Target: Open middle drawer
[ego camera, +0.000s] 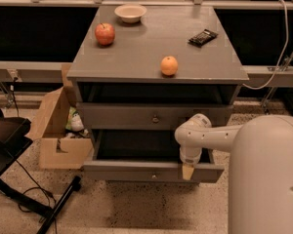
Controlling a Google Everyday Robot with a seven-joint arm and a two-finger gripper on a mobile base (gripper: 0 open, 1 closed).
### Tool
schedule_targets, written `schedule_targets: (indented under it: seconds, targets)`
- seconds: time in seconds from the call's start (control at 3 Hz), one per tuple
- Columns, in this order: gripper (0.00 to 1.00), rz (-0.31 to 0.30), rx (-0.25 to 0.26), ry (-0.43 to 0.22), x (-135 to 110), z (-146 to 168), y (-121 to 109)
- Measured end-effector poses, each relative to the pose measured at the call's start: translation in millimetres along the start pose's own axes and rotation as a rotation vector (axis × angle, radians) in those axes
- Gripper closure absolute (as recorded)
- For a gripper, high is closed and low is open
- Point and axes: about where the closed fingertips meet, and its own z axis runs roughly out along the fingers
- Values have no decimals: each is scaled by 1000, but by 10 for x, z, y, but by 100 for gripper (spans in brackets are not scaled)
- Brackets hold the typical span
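Middle drawer (pixel 132 171): grey
Gripper (pixel 188 171): tan, at the drawer's front rim
Apple (pixel 105 33): red
Orange (pixel 169 65): orange
Bowl (pixel 130 12): cream
Box (pixel 56 130): brown

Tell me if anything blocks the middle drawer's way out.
Nothing visible does. The gripper is at the middle drawer's front edge, right of its knob; the floor ahead is bare, and the cardboard box sits off to the left.
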Motion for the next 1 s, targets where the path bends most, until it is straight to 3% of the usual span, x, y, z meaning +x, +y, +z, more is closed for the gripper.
schedule_targets:
  seconds: [0.33,0.67,1.0]
  targets:
    - [0,0,-3,1,5,16,12]
    - [0,0,-3,1,6,16,12]
    - [0,15,-58,9,79,145,147]
